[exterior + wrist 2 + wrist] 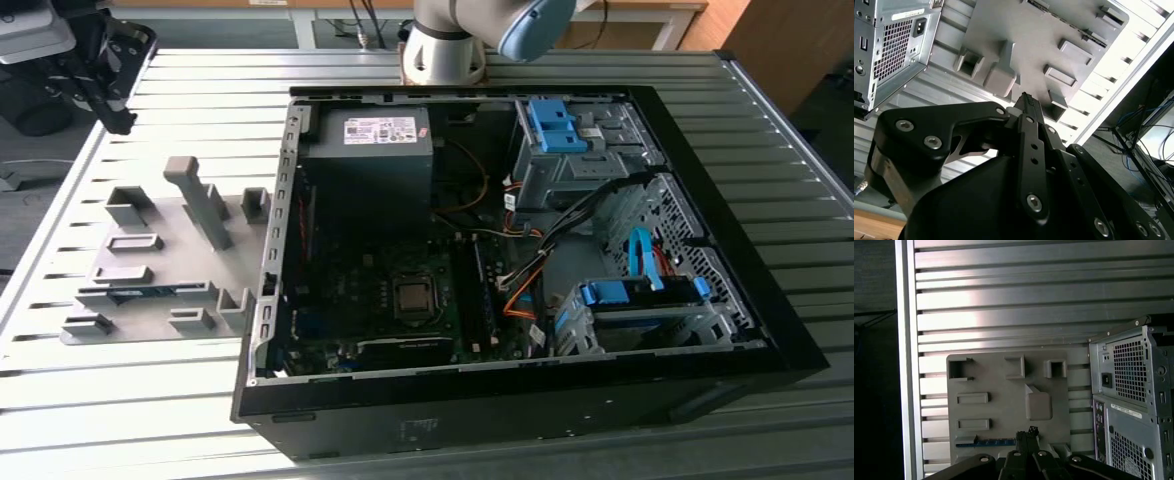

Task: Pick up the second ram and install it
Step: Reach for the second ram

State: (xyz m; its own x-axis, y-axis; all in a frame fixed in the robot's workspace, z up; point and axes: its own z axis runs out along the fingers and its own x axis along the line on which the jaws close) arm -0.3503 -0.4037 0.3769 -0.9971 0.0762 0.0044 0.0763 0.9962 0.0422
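The second ram (142, 292) is a thin blue-green stick standing on edge in a slot of the grey holder plate (167, 250), at the exterior view's left beside the open computer case (507, 250). The first wrist view shows the ram (988, 442) as a blue strip near the plate's edge. My black gripper (118, 118) hangs high over the table's far left corner, well away from the ram. In both wrist views its fingers (1026, 102) meet at the tips with nothing between them, and the gripper (1030, 430) looks down over the plate.
The holder plate (1004, 405) carries several grey blocks and a tall upright peg (200, 200). Inside the case lie the motherboard with dark memory slots (470, 290), a power supply (367, 150), cables and blue drive brackets (641, 295). The ribbed metal table (134, 400) surrounds everything.
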